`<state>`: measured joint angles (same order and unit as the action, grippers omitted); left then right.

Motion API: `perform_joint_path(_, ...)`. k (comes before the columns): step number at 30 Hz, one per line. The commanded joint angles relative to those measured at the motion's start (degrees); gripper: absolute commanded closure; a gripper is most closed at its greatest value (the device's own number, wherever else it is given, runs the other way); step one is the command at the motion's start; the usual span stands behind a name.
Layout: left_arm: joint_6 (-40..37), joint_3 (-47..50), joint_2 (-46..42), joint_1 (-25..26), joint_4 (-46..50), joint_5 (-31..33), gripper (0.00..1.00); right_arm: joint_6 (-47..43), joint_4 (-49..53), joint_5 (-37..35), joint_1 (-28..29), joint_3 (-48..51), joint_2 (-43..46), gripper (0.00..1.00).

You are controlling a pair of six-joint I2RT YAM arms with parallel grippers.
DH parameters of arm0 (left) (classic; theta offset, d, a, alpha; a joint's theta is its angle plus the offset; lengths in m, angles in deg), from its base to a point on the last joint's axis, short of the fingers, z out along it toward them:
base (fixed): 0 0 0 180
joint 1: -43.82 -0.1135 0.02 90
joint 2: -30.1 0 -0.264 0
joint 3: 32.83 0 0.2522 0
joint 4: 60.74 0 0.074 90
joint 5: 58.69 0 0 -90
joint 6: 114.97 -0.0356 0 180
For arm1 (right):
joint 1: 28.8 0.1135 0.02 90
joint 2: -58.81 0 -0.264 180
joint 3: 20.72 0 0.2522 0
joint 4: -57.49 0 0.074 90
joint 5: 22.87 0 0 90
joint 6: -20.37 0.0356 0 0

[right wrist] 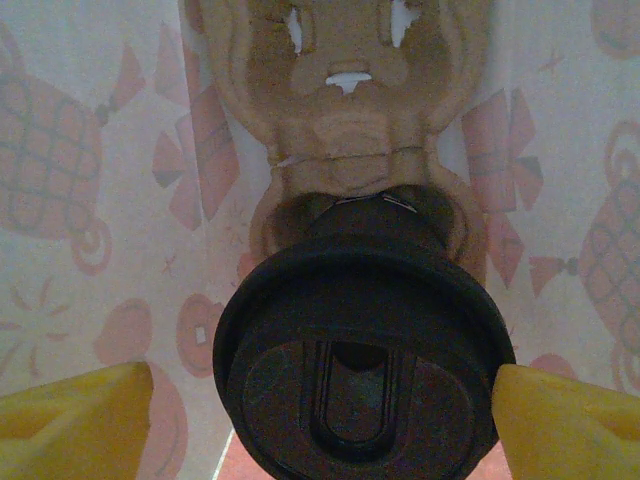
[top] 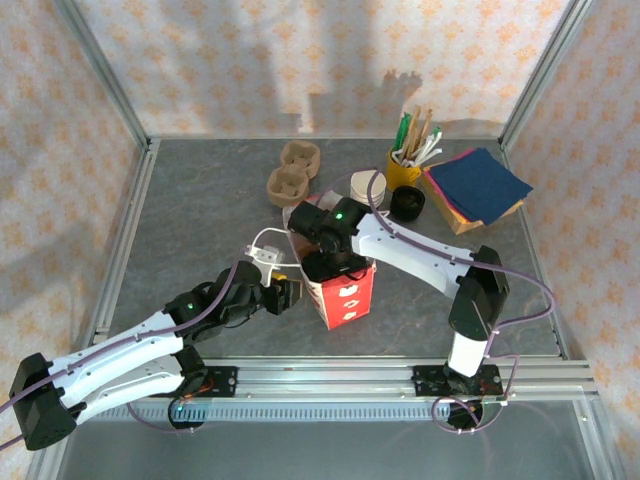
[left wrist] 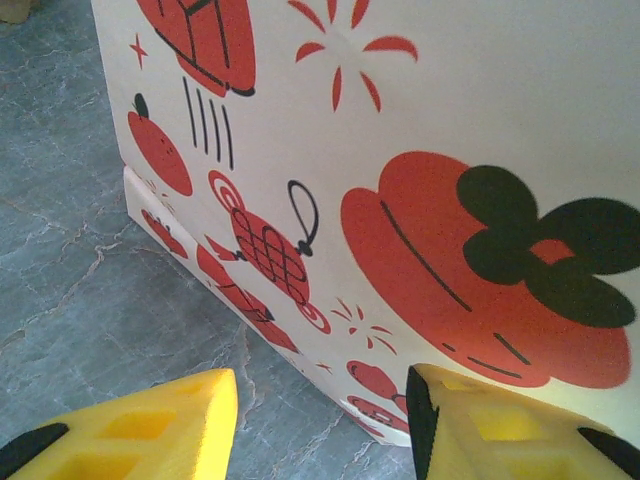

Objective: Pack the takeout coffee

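1. Right wrist: the takeout coffee (right wrist: 355, 300) stands upright, lid up, in a carrier (right wrist: 350, 120) socket inside the bag (top: 350, 295), straight below the right gripper (right wrist: 322, 400). Its fingers are spread, flanking the lid, not clamping it.
2. Left gripper (left wrist: 322, 385): fingers apart at the bag's side wall, holding nothing.
3. The bag sits mid-table, toward the near edge; the right arm is nearer.

Three walls (top: 300, 60) are closing in the scene at 9, 12 and 3 o'clock, all wearing pale paper with small orange floral motifs. Silver metal posts (top: 100, 70) are slanting up at the far corners, at 11 and 1 o'clock. A dark grey surface (top: 200, 200) with pale stone-like veins is lying between them. Metal rails (top: 330, 375) are bordering it, the broadest one running along 6 o'clock. Light is throwing soft grey shadows (top: 320, 105) onto the 12 o'clock wall.
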<state>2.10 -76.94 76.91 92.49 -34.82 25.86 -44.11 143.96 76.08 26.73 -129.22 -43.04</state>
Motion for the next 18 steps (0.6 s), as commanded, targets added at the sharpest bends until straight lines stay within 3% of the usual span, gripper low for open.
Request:
perform_joint_path(1, -0.09, -1.71, -0.75, 0.11, -0.32, 1.00, 0.50, 1.18, 2.22, -2.36, 0.46, -2.05, 1.78, 0.13)
perform_joint_path(18, -0.61, -8.01, 0.92, 0.16, 2.60, 0.48, 0.49, 1.13, 1.59, -3.92, 1.17, -5.05, 1.04, 0.14)
